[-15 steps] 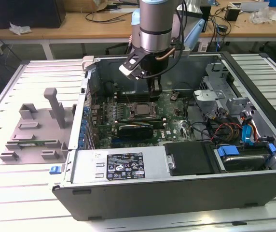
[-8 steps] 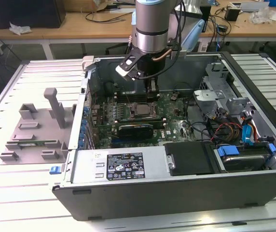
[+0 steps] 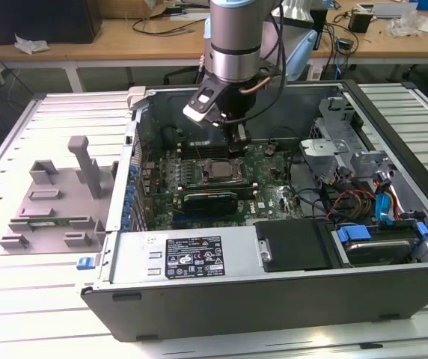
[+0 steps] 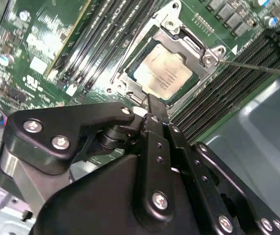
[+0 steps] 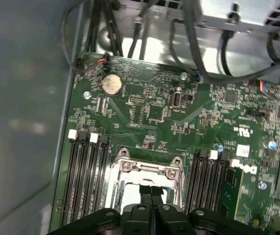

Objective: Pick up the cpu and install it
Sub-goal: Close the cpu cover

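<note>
My jaws are pressed together with nothing between them. My gripper [image 3: 236, 143] hangs inside the open computer case [image 3: 274, 299], just above the centre of the exterior view. The cpu [image 3: 218, 170] lies flat in its socket on the green board [image 3: 266, 168], near the frame's centre, just below my tips. In the second wrist view the cpu [image 4: 164, 73] sits inside the socket's metal frame [image 4: 206, 56], with my fingertips [image 4: 152, 105] close beside its edge.

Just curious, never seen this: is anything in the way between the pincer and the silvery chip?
Nothing visible. The cpu lies bare in its socket on the green board, and the shut pincer hangs right by its edge.
</note>
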You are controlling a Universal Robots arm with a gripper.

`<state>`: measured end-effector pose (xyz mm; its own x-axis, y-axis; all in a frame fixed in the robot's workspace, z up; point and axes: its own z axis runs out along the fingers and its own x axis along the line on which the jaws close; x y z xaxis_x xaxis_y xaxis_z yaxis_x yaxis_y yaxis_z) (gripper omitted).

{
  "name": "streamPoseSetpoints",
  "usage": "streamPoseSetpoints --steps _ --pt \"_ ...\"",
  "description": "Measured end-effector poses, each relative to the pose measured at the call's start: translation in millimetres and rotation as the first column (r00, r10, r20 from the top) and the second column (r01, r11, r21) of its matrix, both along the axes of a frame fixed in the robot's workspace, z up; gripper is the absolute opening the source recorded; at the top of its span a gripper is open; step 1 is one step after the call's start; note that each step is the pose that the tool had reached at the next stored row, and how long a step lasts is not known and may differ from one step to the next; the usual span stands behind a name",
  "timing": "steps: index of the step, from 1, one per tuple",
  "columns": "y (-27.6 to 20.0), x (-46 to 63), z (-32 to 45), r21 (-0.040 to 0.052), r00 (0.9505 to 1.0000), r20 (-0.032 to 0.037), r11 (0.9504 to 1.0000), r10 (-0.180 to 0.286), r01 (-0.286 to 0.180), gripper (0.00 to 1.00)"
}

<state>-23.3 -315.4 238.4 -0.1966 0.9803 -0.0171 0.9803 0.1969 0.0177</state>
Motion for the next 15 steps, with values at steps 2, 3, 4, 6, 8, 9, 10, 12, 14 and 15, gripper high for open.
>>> streamPoseSetpoints --steps 2,3,4,6,8,9,10,12,14,15 --pt "0.0 0.0 -0.1 -0.0013 0.9976 -0.0001 0.9976 0.069 -0.069 0.11" --pt "0.1 0.0 -0.1 -0.0013 0.9950 0.0000 0.9950 0.100 -0.100 0.11" --pt "0.0 0.0 -0.2 -0.0013 0.9929 0.0000 0.9929 0.119 -0.119 0.11" --pt "0.0 0.0 -0.3 -0.0014 0.9866 0.0000 0.9866 0.163 -0.163 0.11" --pt "0.0 0.0 -0.6 -0.0013 0.9762 0.0000 0.9762 0.217 -0.217 0.11" --pt "0.0 0.0 -0.7 -0.0013 0.9710 0.0000 0.9710 0.239 -0.239 0.11" --pt "0.0 0.0 -0.8 -0.0013 0.9662 0.0000 0.9662 0.258 -0.258 0.11" --pt "0.0 0.0 -1.1 -0.0014 0.9528 -0.0001 0.9528 0.304 -0.304 0.11" --pt "0.0 0.0 -1.8 -0.0013 0.9247 0.0000 0.9247 0.381 -0.381 0.11" --pt "0.0 0.0 -2.1 -0.0014 0.9157 0.0000 0.9157 0.402 -0.402 0.11"
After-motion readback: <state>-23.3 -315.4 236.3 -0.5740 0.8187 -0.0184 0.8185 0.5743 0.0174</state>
